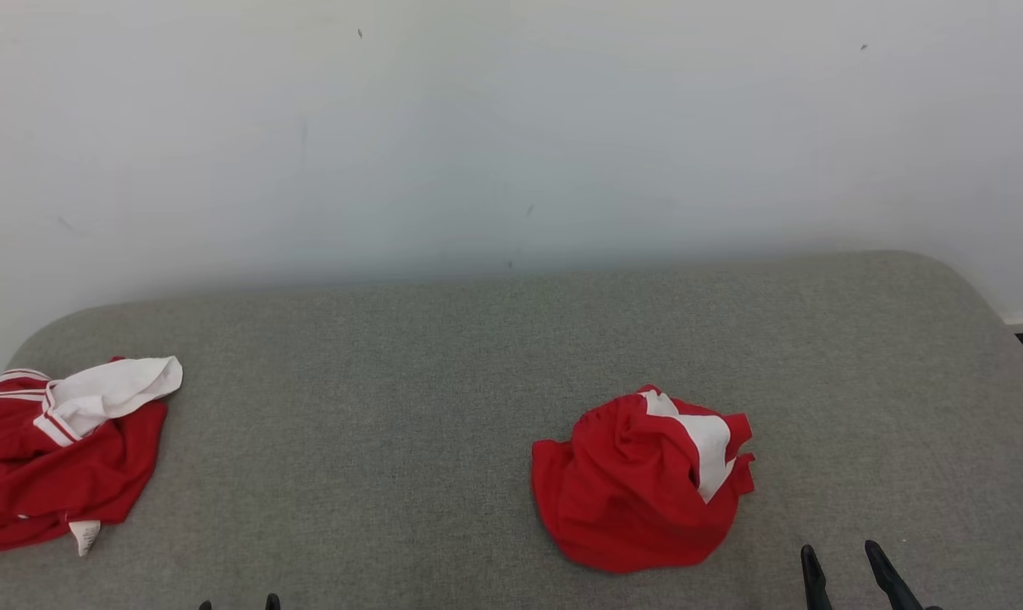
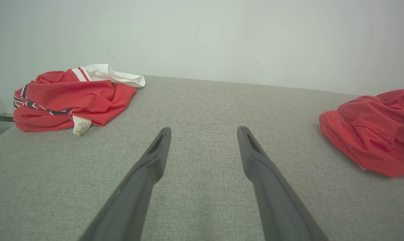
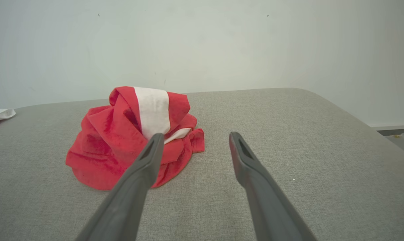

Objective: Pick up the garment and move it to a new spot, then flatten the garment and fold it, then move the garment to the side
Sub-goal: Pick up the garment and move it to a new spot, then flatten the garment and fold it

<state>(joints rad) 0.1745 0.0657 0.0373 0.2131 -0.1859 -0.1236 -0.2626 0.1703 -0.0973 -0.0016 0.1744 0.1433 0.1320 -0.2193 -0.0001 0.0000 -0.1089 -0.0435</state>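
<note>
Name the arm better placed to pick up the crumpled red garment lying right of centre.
Right. The right gripper, open, sits close beside the garment; the left gripper is far off across the grey cushion.

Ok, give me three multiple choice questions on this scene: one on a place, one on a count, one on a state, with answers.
1. Where does the crumpled red garment nearest the right gripper lie? A on the floor; B on the grey padded surface; C in a basket.
2. How many red and white garments are there? A one; B two; C four.
3. How does the left gripper stand? A open, holding nothing; B shut on a sleeve; C shut on a label.
Answers: B, it rests on the grey padding; B, a second garment lies at the surface's left edge; A, its jaws stand apart over bare padding.
</note>
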